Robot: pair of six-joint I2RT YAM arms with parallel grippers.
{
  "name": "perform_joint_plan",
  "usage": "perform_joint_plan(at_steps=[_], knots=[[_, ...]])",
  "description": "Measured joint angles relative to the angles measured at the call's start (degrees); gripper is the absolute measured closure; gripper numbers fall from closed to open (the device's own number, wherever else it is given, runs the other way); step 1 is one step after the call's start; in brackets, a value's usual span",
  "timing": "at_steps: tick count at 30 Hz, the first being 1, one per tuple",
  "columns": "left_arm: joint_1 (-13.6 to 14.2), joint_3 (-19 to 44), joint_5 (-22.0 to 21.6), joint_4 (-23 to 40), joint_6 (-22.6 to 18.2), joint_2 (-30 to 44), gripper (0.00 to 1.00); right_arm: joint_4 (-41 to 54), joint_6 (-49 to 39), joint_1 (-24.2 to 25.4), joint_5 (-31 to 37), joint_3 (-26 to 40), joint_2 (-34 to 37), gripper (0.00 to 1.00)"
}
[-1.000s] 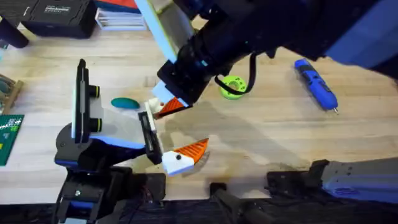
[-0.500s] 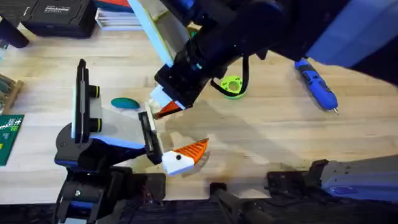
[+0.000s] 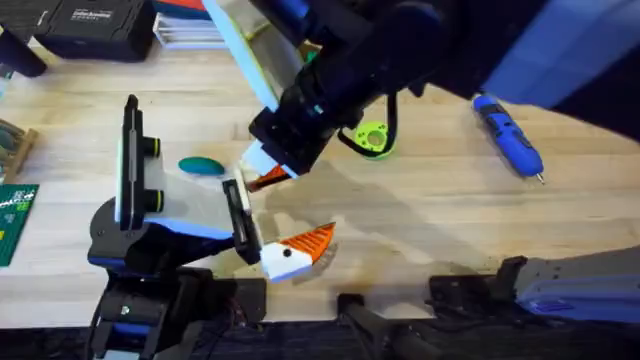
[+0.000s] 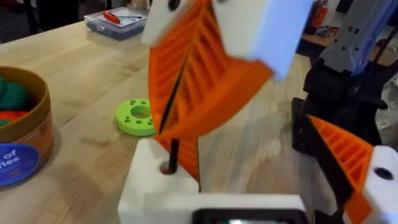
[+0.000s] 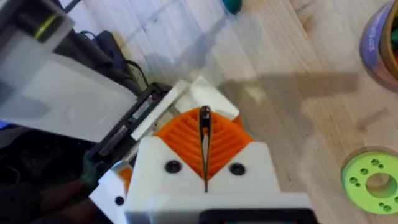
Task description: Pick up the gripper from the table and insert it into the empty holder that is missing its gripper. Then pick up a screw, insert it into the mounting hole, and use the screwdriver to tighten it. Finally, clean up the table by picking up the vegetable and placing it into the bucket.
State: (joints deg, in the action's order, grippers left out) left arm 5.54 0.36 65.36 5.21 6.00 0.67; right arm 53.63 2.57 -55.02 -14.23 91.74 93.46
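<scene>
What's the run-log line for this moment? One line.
right gripper: jaws shut on thin black rod | screwdriver: on table | vegetable: on table

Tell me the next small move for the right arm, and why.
Probably ease the right end effector slightly lower along the screw's axis. Its orange pads look shut on what seems to be the screw, whose tip sits at the mounting hole in the white block but hardly looks seated. The screwdriver lies apart, unused.
</scene>
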Motion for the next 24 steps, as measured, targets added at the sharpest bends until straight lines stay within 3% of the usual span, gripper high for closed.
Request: perform_joint_plan(at_steps=[24], knots=[[0.0, 0.0, 0.0, 0.8, 0.2, 0.0, 0.015, -0.5, 0.0, -1.1, 0.9, 0.0, 2.7, 0.996]])
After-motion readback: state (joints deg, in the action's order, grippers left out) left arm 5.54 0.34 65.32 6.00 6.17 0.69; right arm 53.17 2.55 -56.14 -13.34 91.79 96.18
